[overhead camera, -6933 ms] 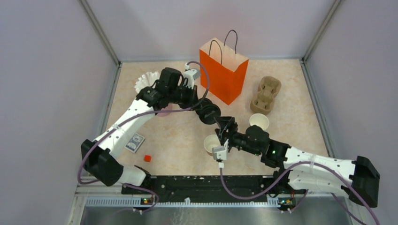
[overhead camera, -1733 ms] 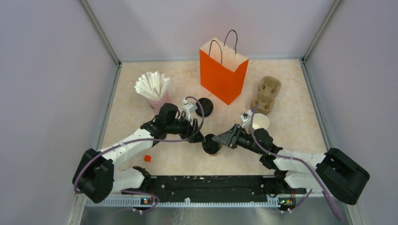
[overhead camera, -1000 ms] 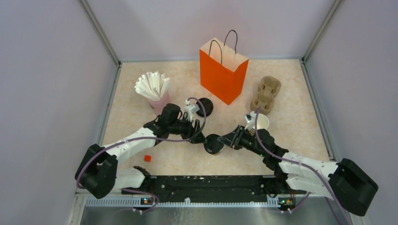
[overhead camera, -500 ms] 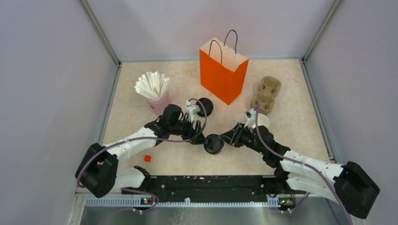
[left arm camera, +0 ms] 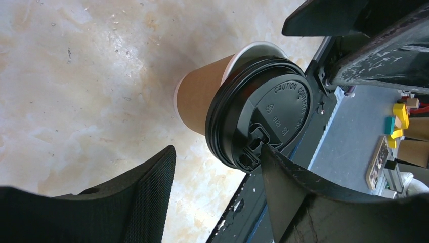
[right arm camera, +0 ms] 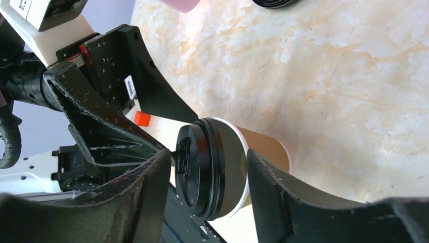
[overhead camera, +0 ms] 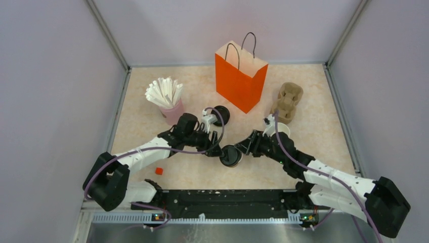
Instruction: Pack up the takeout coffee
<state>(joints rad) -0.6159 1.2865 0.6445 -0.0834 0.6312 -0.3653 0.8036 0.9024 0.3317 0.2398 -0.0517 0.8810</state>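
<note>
The takeout coffee [overhead camera: 230, 155] stands upright near the table's front middle, a brown paper cup [left arm camera: 198, 98] under a black lid [left arm camera: 263, 114]. A white strip of rim [left arm camera: 253, 48] shows beside the lid on one side. My left gripper [overhead camera: 216, 148] is open just left of the cup, which lies past its tips in the left wrist view, the lid's edge by one fingertip [left arm camera: 270, 162]. My right gripper [right arm camera: 207, 154] is open on the cup's right, its jaws standing either side of the lid [right arm camera: 200, 169] with small gaps.
An orange paper bag [overhead camera: 241, 76] stands open at the back. A loose black lid [overhead camera: 221, 115] lies behind my left gripper. Right of it are a cardboard cup carrier [overhead camera: 287, 104] and a white-lined cup [overhead camera: 281, 130]. A pink cup of straws [overhead camera: 164, 96] and a red cube [overhead camera: 159, 171] sit left.
My right gripper's jaws have drawn closer together and the hand has come down. The left gripper has come down and opened; the cup has barely moved.
</note>
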